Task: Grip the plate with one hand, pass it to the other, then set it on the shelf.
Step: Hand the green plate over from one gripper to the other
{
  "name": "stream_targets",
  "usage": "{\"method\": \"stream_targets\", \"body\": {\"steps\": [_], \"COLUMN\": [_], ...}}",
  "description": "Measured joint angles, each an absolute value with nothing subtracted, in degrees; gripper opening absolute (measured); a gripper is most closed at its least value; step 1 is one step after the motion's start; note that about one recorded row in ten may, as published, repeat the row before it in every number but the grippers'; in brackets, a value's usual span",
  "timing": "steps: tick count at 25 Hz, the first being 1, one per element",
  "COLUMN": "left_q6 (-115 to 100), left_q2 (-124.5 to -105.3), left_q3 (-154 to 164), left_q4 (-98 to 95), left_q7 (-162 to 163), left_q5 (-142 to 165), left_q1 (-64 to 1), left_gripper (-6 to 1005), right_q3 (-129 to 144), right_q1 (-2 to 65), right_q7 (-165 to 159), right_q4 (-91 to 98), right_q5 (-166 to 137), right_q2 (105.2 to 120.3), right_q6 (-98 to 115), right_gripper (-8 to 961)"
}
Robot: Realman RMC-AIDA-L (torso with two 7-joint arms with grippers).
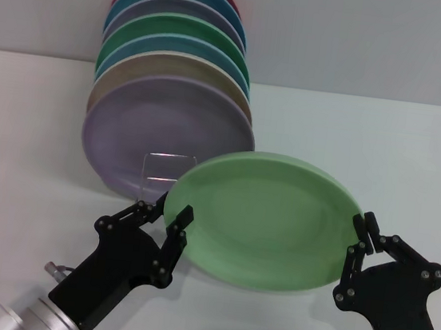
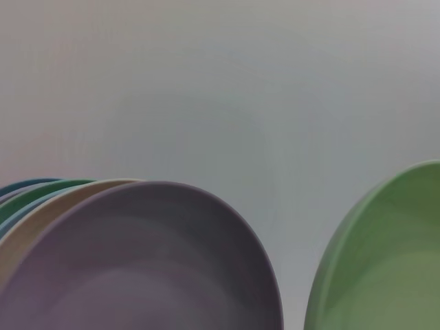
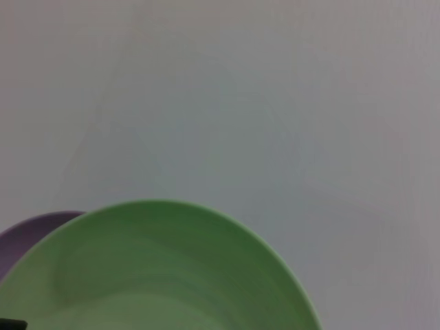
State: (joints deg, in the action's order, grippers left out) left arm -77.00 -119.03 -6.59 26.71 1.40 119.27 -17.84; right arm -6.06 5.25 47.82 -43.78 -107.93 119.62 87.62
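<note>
Two of my grippers meet at the plate (image 1: pixel 266 223), one on each side of it. The pale green plate hangs above the white worktop (image 1: pixel 368 143), tilted so its hollow face shows to my head camera, just in front of the shelf (image 1: pixel 167 171), whose thin upright wire loop peeks out behind the plate's upper left edge. My left gripper (image 1: pixel 166 227) sits at the plate's left rim, with one finger (image 1: pixel 175 240) lying against the edge and the other finger (image 1: pixel 129 217) in front of the plate's face, so the jaws stand spread and are not pinching the rim. My right gripper (image 1: pixel 363 235) is at the plate's right rim, its fingers (image 1: pixel 359 250) drawn together on the edge, and it carries the plate. Behind the shelf's loop stands a row of plates on edge: a lilac plate (image 1: pixel 156 133) at the front, then a beige plate (image 1: pixel 180 71), a blue one, a darker green plate (image 1: pixel 188 32), and more toward the back wall. From my left wrist the lilac plate (image 2: pixel 144 261) fills the near view with the green plate's rim (image 2: pixel 385 261) beside it; from my right wrist the green plate (image 3: pixel 158 268) covers most of the lilac one.
</note>
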Motion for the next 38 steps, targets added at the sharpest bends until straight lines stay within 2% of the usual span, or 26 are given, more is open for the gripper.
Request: {"method": "stream_targets", "body": {"steps": [5, 11, 28, 38], "left_q6": [-76.89, -76.89, -76.05, -76.47], "left_q2": [-119.00, -119.00, -118.92, -118.76], "left_q3": [-6.59, -6.64, -7.09, -8.05], "left_q4": [26.61, 26.41, 26.19, 26.08], "left_q7": [1.40, 1.40, 1.40, 1.38], "left_q5": [119.26, 119.26, 119.16, 119.21], "left_q1": [-17.85, -18.03, -18.35, -17.73], "left_gripper": [367, 193, 68, 57], "right_q3": [-6.07, -6.07, -6.06, -5.40], "right_q1": [5.27, 5.30, 5.52, 5.86], "right_q7": [47.81, 47.84, 48.40, 48.43], "right_q4": [-43.85, -43.86, -43.94, -43.85], "right_q5": [-107.92, -108.00, -108.03, -108.04], "right_q2": [119.61, 119.62, 119.71, 119.58], "right_q6": [87.60, 87.34, 87.25, 87.75], "right_gripper": [13, 14, 14, 87]}}
